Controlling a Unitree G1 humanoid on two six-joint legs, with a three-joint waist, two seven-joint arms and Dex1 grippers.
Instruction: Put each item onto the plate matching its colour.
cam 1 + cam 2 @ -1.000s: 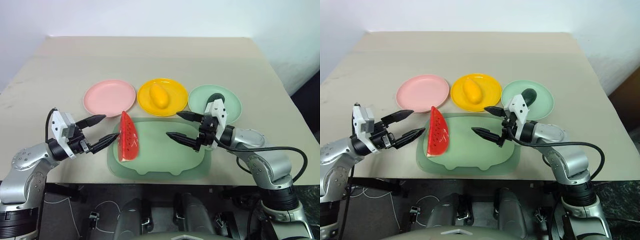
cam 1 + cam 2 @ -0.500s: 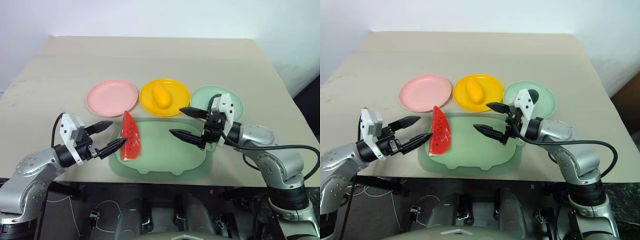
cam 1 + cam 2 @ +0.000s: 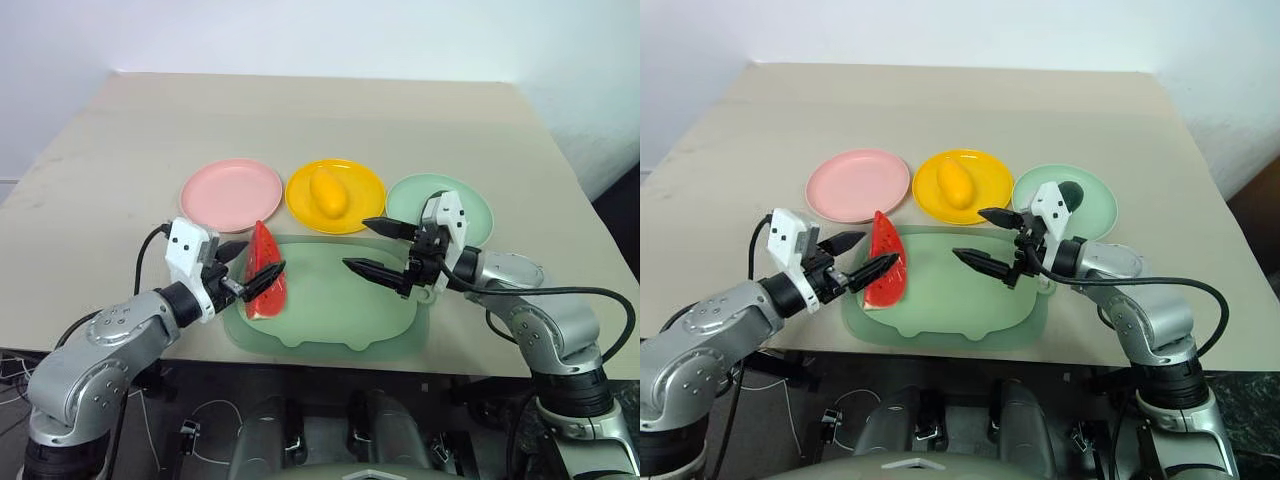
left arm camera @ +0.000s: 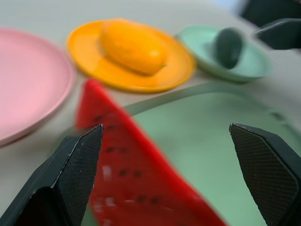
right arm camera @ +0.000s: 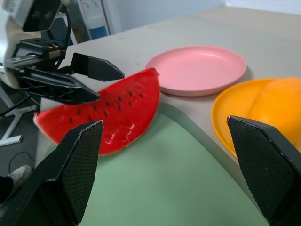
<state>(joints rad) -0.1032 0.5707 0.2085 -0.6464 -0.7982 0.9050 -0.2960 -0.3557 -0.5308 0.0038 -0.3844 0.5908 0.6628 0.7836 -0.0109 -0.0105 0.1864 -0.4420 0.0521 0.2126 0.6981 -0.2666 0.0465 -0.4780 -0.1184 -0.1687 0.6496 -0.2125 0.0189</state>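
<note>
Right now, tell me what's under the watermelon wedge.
The watermelon wedge stands on its rind at the left end of the pale green mat, which lies on the table. The patch of mat beneath the rind is covered.

Lighting even, bright, diffuse; shadows on the surface (image 3: 330,120) soft and faint. Head views sharp. Left wrist view: watermelon wedge (image 4: 136,179) blurred, far plates soft. Right wrist view sharp centrally, background soft.
</note>
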